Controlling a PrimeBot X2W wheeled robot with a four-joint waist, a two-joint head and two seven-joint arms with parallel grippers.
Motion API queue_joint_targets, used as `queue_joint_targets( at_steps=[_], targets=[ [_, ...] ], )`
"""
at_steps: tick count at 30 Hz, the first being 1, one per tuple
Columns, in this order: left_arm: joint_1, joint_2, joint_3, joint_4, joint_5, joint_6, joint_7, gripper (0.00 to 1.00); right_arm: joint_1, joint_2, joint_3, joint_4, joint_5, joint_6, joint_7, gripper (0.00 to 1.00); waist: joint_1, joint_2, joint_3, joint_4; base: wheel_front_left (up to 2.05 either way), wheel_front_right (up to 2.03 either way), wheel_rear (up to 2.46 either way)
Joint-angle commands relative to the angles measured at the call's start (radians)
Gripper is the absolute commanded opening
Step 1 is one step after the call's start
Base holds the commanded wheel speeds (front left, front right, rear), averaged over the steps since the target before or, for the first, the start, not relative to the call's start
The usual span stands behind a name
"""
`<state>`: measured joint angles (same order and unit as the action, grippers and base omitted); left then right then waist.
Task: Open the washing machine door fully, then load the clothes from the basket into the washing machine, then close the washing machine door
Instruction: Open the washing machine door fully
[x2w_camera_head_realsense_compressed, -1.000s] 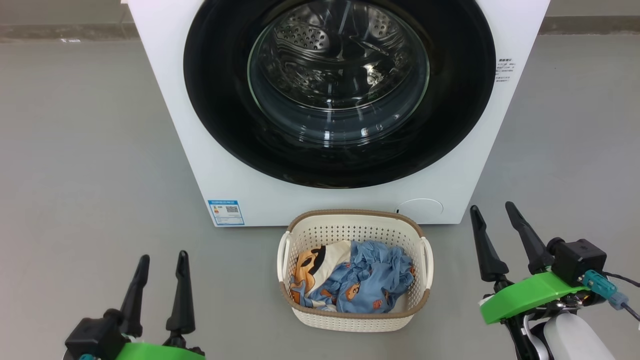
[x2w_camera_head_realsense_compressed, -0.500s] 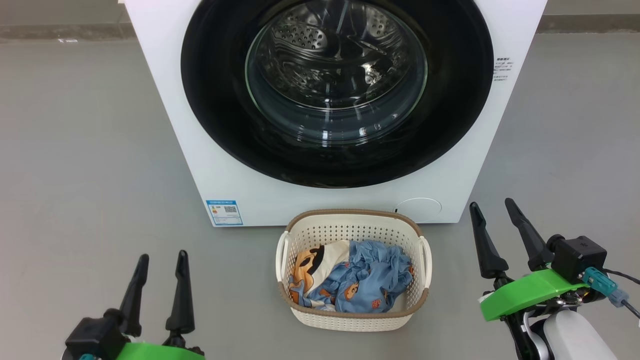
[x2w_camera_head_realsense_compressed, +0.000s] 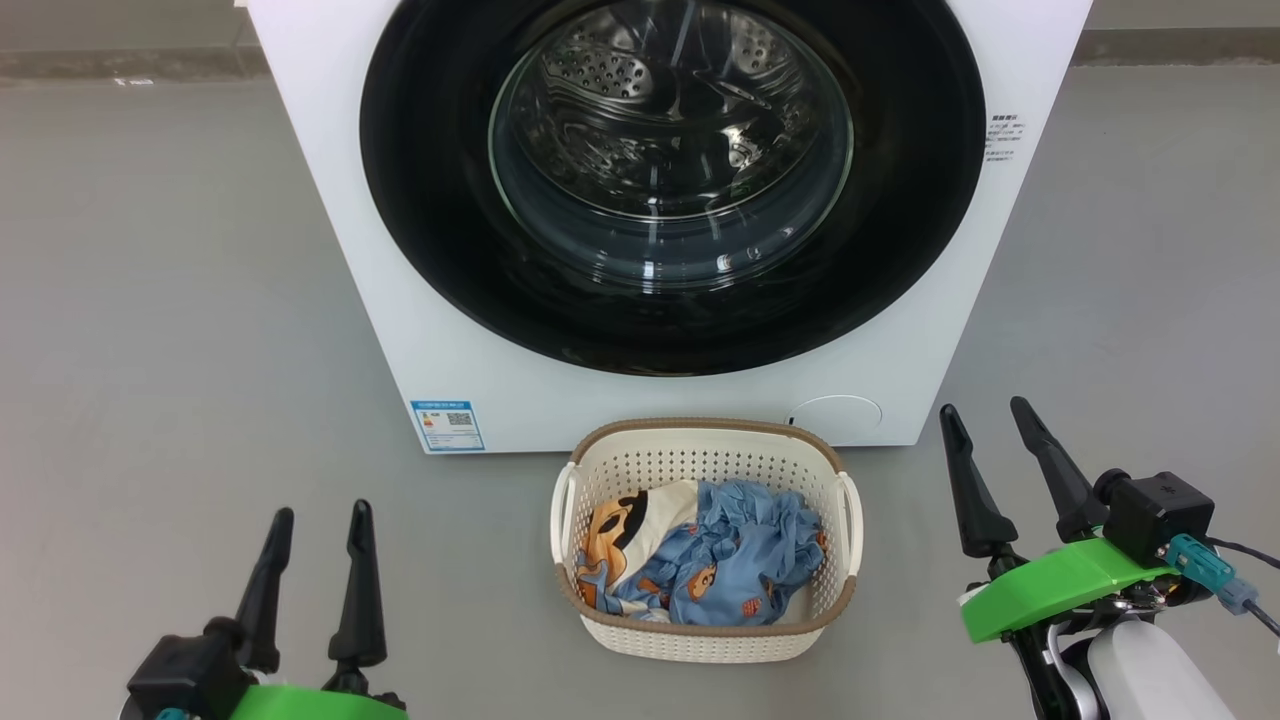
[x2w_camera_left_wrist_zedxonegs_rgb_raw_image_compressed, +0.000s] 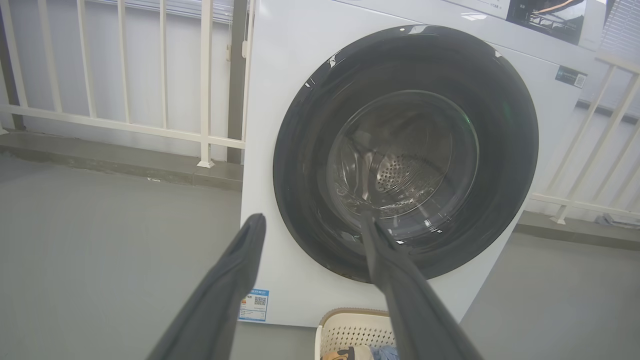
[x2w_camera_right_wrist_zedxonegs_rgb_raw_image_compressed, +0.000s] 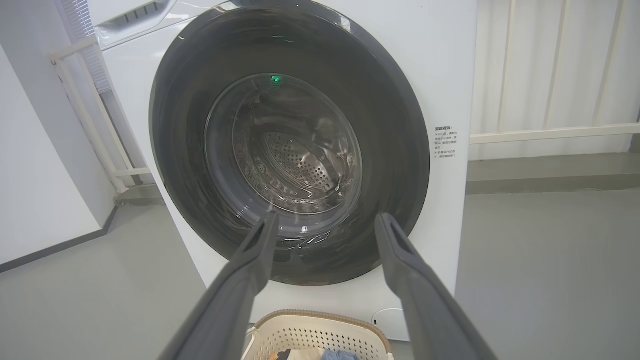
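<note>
The white washing machine (x2w_camera_head_realsense_compressed: 400, 300) stands ahead with its round black-rimmed door (x2w_camera_head_realsense_compressed: 430, 200) shut flat against the front; the steel drum shows through the glass. On the floor right in front sits the cream basket (x2w_camera_head_realsense_compressed: 700, 640) holding the clothes (x2w_camera_head_realsense_compressed: 740, 560), light-blue fabric beside a cream piece with an orange figure. My left gripper (x2w_camera_head_realsense_compressed: 320, 512) hovers open at the lower left, well left of the basket. My right gripper (x2w_camera_head_realsense_compressed: 985, 408) is open at the lower right, beside the basket's right side. Each wrist view faces the door (x2w_camera_left_wrist_zedxonegs_rgb_raw_image_compressed: 300, 150) (x2w_camera_right_wrist_zedxonegs_rgb_raw_image_compressed: 180, 150) from a distance, over the basket (x2w_camera_left_wrist_zedxonegs_rgb_raw_image_compressed: 345, 330) (x2w_camera_right_wrist_zedxonegs_rgb_raw_image_compressed: 300, 335).
Grey floor (x2w_camera_head_realsense_compressed: 160, 300) lies open on both sides of the machine. A white railing (x2w_camera_left_wrist_zedxonegs_rgb_raw_image_compressed: 125, 75) runs behind the machine on the left, and a white wall (x2w_camera_right_wrist_zedxonegs_rgb_raw_image_compressed: 35, 175) stands off to one side. A blue label (x2w_camera_head_realsense_compressed: 447, 425) marks the machine's lower left corner.
The head view has shifted slightly; the scene sits a little to the left. Neither gripper has visibly changed its opening, and the basket and door stay put.
</note>
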<state>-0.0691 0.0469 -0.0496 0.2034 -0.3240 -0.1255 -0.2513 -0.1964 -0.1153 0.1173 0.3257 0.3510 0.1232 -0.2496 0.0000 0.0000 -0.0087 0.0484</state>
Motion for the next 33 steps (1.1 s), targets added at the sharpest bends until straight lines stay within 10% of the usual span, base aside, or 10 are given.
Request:
queue_joint_targets(
  at_steps=[1,33],
  targets=[
    [-0.047,0.008,0.033,-0.028,0.011,-0.002,-0.01,1.0,-0.039,-0.01,0.019,-0.019,0.001,0.008,-0.012,1.0,0.0,0.0,0.0,0.0,0.0,0.0,0.0],
    [-0.057,0.019,0.026,0.029,-0.005,-0.004,-0.01,1.0,-0.047,-0.019,0.033,0.021,0.01,0.008,-0.012,1.0,0.0,0.0,-0.004,-0.018,0.18,0.18,-0.36]
  ],
)
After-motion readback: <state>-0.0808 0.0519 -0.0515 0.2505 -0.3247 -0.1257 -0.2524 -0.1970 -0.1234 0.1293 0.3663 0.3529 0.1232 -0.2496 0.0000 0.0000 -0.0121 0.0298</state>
